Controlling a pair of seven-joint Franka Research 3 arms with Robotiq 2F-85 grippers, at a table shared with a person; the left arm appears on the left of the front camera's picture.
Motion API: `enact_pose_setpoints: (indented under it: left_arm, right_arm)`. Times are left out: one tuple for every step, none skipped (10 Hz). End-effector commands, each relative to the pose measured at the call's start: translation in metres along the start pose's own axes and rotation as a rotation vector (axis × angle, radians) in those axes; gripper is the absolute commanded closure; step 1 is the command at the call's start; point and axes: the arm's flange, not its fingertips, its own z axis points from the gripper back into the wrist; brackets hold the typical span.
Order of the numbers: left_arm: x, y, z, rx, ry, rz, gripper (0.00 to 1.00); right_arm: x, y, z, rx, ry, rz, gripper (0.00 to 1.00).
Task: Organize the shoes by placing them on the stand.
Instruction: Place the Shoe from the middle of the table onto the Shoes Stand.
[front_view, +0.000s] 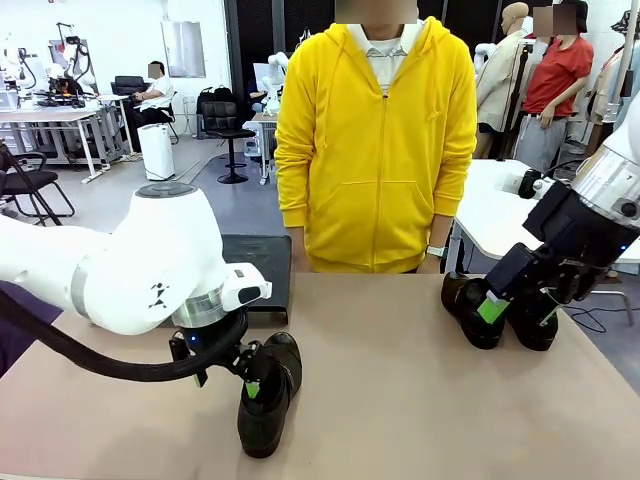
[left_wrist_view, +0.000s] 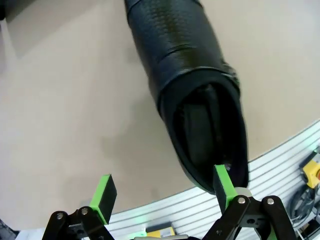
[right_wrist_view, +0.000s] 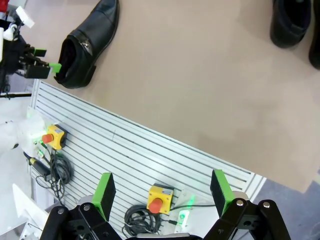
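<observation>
The task looks barely begun - as far as the pictures show, no shoe is on the stand. The low flat black sloped stand (front_view: 258, 262) sits beyond the left gripper (front_view: 254, 386), toward the person in a yellow hooded jacket (front_view: 375, 150). Its visible part is bare and the rest is hidden behind the white arm.

A black glossy leather slip-on loafer (left_wrist_view: 185, 75) lies on the tan table (front_view: 400, 400) right under that gripper, toe pointing away from it. The jaws stand wide and hold nothing. One green pad (left_wrist_view: 223, 184) is at the shoe's heel rim and the other pad (left_wrist_view: 103, 192) is out over bare table.

The right gripper (front_view: 520, 312) is likewise spread wide and empty. Two more black loafers (front_view: 462, 300) stand on the table, well away from its fingers. I cannot make out a fourth shoe.

Every shoe seen is left to do. In my judgement the loafer under the left gripper is the first in hand, with grasp, lift and carry to the stand all ahead.
</observation>
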Motion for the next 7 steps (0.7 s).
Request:
enact_pose_setpoints:
  left_arm:
    - [0.01, -0.006, -0.016, 0.003, 0.013, 0.057, 0.0]
    - [0.013, -0.004, -0.023, 0.002, -0.003, 0.081, 0.0]
    - [0.014, -0.004, -0.027, 0.007, -0.021, 0.111, 0.0]
    - [0.016, -0.004, -0.03, -0.008, -0.026, 0.131, 0.0]
    - [0.017, -0.002, -0.031, 0.0, -0.031, 0.146, 0.0]
    - [0.019, -0.003, -0.032, 0.014, -0.049, 0.162, 0.0]
    - [0.019, -0.004, -0.031, 0.013, -0.059, 0.163, 0.0]
  right_arm:
    - [0.001, -0.001, 0.001, 0.028, -0.002, 0.011, 0.0]
    - [0.001, -0.001, 0.001, 0.028, -0.002, 0.011, 0.0]
    - [0.001, -0.001, 0.001, 0.028, -0.002, 0.011, 0.0]
    - [0.001, -0.001, 0.001, 0.028, -0.002, 0.011, 0.0]
    - [0.001, -0.001, 0.001, 0.028, -0.002, 0.011, 0.0]
    - [0.001, -0.001, 0.001, 0.028, -0.002, 0.011, 0.0]
    - [0.001, -0.001, 0.001, 0.028, -0.002, 0.011, 0.0]
